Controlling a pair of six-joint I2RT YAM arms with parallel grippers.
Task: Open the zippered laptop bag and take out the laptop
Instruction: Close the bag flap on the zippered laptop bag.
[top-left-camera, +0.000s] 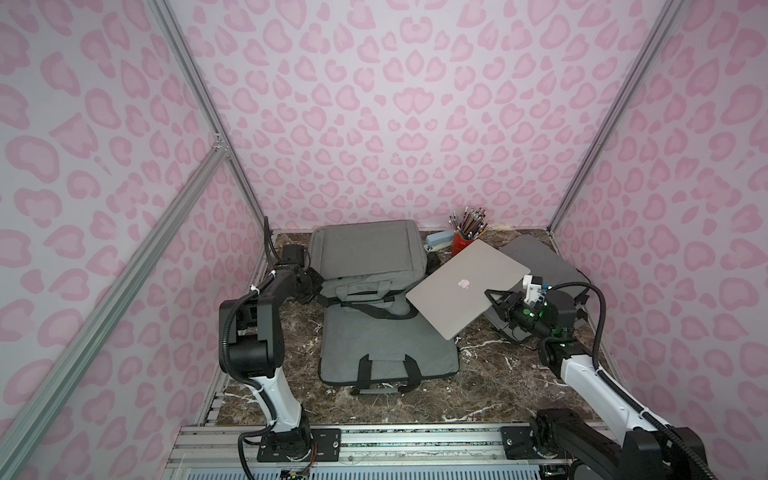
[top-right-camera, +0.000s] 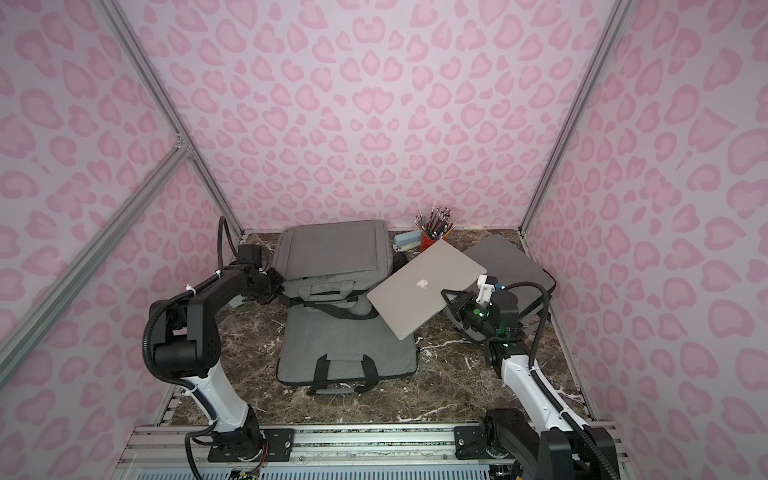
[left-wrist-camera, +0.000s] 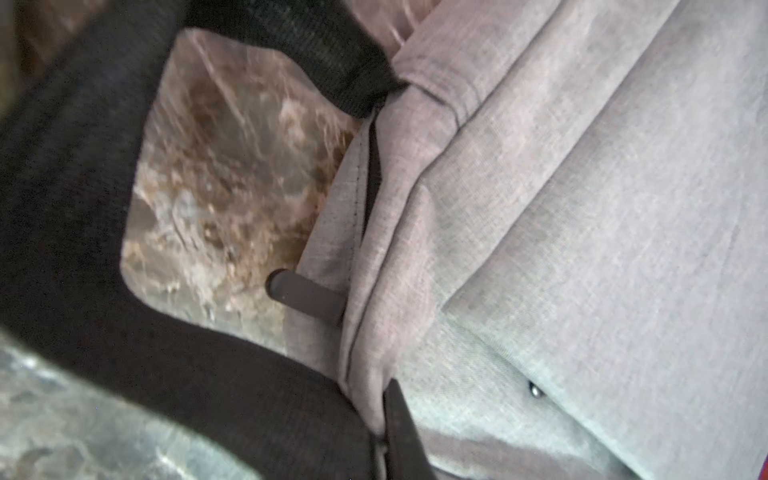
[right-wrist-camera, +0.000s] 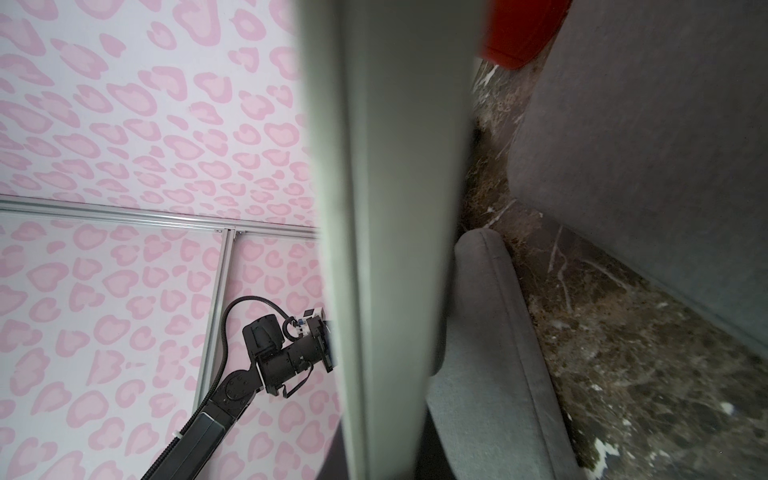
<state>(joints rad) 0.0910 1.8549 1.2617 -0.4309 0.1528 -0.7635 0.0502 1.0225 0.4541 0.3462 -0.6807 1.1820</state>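
The grey laptop bag (top-left-camera: 368, 253) (top-right-camera: 332, 253) lies unzipped at mid-table, with a separate grey sleeve with black handles in front of it, partly under it. Outside the bag, the silver laptop (top-left-camera: 465, 286) (top-right-camera: 424, 286) hangs tilted above the table, right of the bag. My right gripper (top-left-camera: 496, 301) (right-wrist-camera: 386, 457) is shut on the laptop's right edge, which fills the middle of the right wrist view. My left gripper (top-left-camera: 311, 286) (left-wrist-camera: 384, 436) is shut on a fold of grey fabric at the bag's left edge, beside a dark zipper pull (left-wrist-camera: 305, 295).
A red cup of pencils (top-left-camera: 463, 243) and a pale blue box (top-left-camera: 438, 241) stand at the back, just behind the laptop. A second dark grey sleeve (top-left-camera: 536, 262) lies at the right under my right arm. Pink patterned walls close in three sides.
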